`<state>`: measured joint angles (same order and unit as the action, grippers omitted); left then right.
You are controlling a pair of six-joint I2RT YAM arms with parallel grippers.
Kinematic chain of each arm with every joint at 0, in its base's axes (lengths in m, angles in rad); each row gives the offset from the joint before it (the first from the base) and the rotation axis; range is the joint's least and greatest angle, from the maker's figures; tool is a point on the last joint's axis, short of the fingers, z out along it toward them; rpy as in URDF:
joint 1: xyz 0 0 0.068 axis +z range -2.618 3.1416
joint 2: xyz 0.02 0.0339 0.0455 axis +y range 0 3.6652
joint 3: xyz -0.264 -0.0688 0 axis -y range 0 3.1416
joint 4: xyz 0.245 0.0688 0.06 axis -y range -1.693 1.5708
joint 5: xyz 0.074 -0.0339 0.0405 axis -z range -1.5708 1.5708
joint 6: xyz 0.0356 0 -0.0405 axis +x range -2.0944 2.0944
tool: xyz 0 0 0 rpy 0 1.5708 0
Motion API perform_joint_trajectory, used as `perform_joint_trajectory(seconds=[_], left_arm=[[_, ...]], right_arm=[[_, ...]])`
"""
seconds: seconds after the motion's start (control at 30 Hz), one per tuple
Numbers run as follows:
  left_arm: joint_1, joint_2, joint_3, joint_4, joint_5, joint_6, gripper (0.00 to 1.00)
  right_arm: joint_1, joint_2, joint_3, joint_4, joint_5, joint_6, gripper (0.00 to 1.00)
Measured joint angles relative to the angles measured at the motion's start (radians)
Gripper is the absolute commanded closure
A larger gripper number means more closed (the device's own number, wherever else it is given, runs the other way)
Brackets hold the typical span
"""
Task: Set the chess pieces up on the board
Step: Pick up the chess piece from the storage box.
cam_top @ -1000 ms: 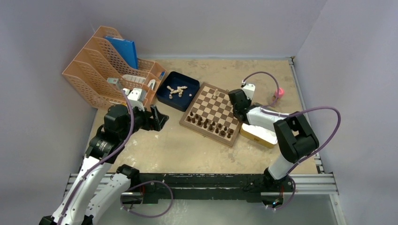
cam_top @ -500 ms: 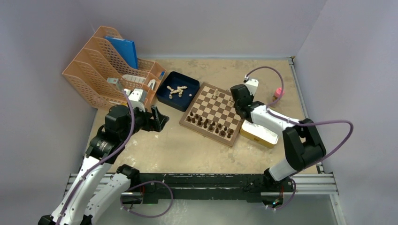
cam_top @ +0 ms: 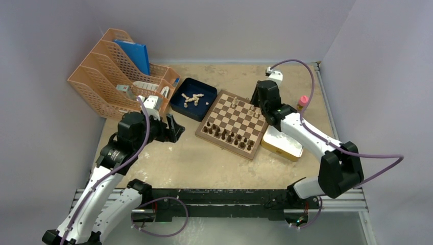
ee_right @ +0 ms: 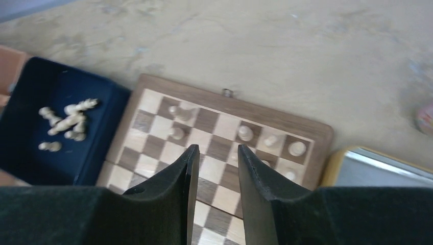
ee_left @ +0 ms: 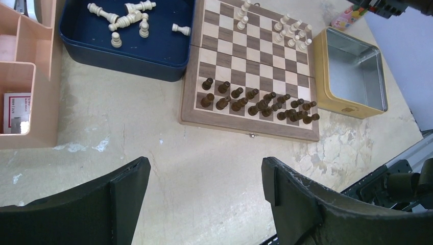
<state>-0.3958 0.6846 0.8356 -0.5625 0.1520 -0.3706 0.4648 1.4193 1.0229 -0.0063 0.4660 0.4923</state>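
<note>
Board (cam_top: 232,122): lies flat mid-bench, tray (ee_left: 153,51) touching its far-left side, tin (cam_top: 278,147) at its right. Light pieces (ee_left: 243,23): several upright on the far two rows, mostly toward the right corner; the others lie tumbled in the tray. Dark pieces (ee_left: 236,93): crowded along the near rows. Right hand (ee_right: 217,153): arm stretched forward, wrist tipped down over the board's far-right area, fingers a narrow gap apart with nothing between them, clear of the pieces. Left hand (ee_left: 204,168): raised above bare bench (ee_left: 153,132) left of the board, aimed toward it, fingers spread wide, empty.
</note>
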Motion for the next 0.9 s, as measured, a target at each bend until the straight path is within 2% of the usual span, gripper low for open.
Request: perform_joint_trajectory(seconds=[0.23,0.43,0.63,0.77,0.9], left_arm=[[0.000,0.030,0.000,0.000,0.000,0.000,0.20],[0.000,0.038,0.000,0.000,-0.002,0.000,0.20],[0.000,0.029,0.000,0.000,-0.006,0.000,0.20],[0.000,0.021,0.000,0.000,-0.010,0.000,0.20],[0.000,0.032,0.000,0.000,-0.011,0.000,0.20]], right_arm=[[0.035,0.029,0.059,0.071,-0.122,-0.035,0.64],[0.120,0.074,0.090,0.152,-0.182,-0.077,0.64],[0.162,0.209,0.204,0.185,-0.237,-0.124,0.65],[0.171,0.261,0.221,0.203,-0.273,-0.156,0.64],[0.180,0.384,0.343,0.203,-0.313,-0.203,0.65]])
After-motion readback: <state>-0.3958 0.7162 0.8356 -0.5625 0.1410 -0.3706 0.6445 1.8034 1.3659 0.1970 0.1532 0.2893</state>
